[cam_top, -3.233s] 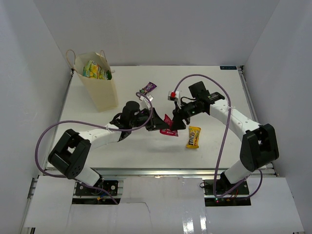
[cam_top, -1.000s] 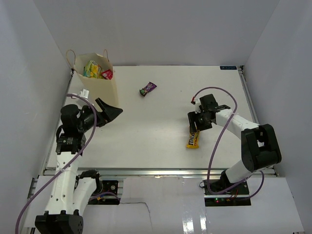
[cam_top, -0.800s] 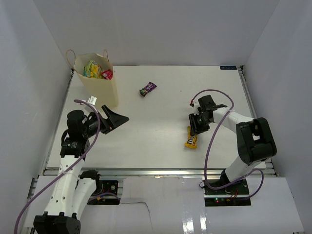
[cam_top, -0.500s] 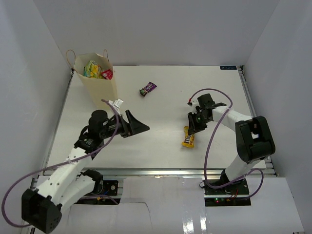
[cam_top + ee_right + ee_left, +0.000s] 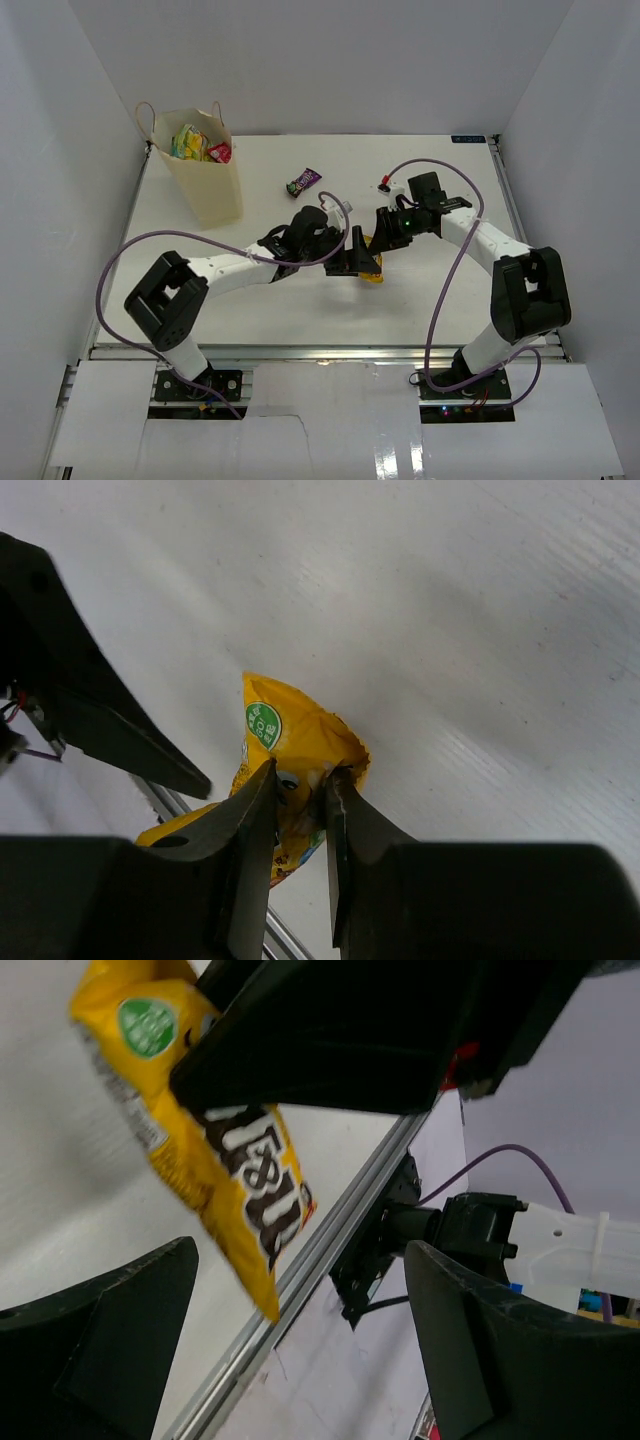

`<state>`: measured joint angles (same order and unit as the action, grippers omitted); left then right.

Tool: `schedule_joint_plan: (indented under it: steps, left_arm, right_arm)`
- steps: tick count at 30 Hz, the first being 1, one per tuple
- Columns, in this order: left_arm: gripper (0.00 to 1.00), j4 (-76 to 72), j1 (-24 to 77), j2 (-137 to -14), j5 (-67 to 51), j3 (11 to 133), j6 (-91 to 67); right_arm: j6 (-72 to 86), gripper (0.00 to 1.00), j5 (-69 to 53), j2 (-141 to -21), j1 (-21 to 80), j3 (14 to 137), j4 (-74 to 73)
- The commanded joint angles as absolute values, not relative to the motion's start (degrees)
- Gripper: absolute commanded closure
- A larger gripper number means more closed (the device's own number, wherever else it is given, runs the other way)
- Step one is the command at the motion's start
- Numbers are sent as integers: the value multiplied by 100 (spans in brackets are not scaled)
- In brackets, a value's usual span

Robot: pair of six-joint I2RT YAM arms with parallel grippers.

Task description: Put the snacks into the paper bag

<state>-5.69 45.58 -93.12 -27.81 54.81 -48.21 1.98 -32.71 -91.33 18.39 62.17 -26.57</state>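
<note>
Item: yellow packet (image 5: 285,730), at the centre of the top view. It is pinched across its body in the right gripper (image 5: 298,785), whose fingers are clamped tight on it. The lower half dangles below, tilted, and appears to be lifted off the table (image 5: 450,180).

Handling (judgement): a light, soft film pouch with loose contents. It is glossy, so likely slippery, and it sags under its own weight. The best hold is flat across the body or along a seam, not at a corner.

The left gripper (image 5: 300,1252) has its fingers spread wide, one to each side of the hanging lower half, and neither touches it. Depth between them cannot be told. This reads as a hand-over being set up.

The paper bag (image 5: 205,185) stands upright in the upper left of the top view, well apart, with packets showing in its mouth. A dark purple packet (image 5: 303,181) lies on the table between the bag and the grippers.
</note>
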Motion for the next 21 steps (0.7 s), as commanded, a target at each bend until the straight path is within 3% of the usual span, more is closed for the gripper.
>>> schedule_joint_plan:
  steps: [1, 3, 11, 16, 19, 20, 21]
  left_arm:
    - [6, -756, 4719, -9675, -2830, 6028, -4667]
    - [12, -747, 4755, -9834, -2891, 6143, -4693]
    - [62, -327, 4755, -9888, -2787, 6363, -4440]
    - [79, -35, 4667, -9660, -2514, 6407, -4202]
    - [85, 395, 4510, -9317, -2268, 6381, -3991]
    - [87, 622, 4457, -9195, -2189, 6372, -3929]
    - [87, 763, 4395, -9063, -2032, 6363, -3850]
  right_arm:
    - [369, 92, -3814, -8877, 1872, 6530, -2470]
    - [395, 91, -3937, -8851, 1863, 6548, -2426]
    - [404, 89, -4078, -8780, 1863, 6548, -2373]
    - [238, 82, -4157, -8675, 1863, 6653, -2382]
    - [-296, 56, -4218, -8552, 1863, 6793, -2391]
    - [-1047, 37, -4419, -8534, 1855, 6994, -2617]
    - [-1368, 30, -4517, -8517, 1837, 7100, -2750]
